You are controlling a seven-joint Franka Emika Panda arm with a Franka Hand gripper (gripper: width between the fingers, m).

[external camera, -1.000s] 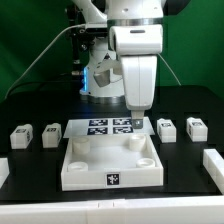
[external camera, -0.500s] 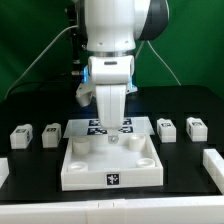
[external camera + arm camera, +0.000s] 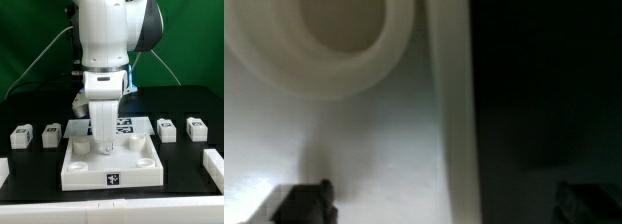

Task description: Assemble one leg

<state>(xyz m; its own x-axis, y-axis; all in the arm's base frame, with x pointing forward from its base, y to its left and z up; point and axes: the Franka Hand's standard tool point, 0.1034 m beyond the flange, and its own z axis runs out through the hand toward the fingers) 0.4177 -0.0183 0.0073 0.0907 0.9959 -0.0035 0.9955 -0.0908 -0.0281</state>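
Four legs, small white blocks with tags, stand on the black table: two at the exterior view's left and two at its right. My gripper is none of them near; it hangs low over the middle of the back side of the large white tray-like square piece. In the wrist view the gripper is open, its dark fingertips wide apart, one over the white piece and the other over the dark table. A round corner hole of that piece shows close up. Nothing is held.
The marker board lies behind the tray piece, partly hidden by my arm. White parts lie at the right edge and the left edge of the exterior view. Cables and equipment stand at the back.
My arm has swung from the tray piece's back right to the middle of its back side in the exterior view and has come lower over it. The legs have not moved.
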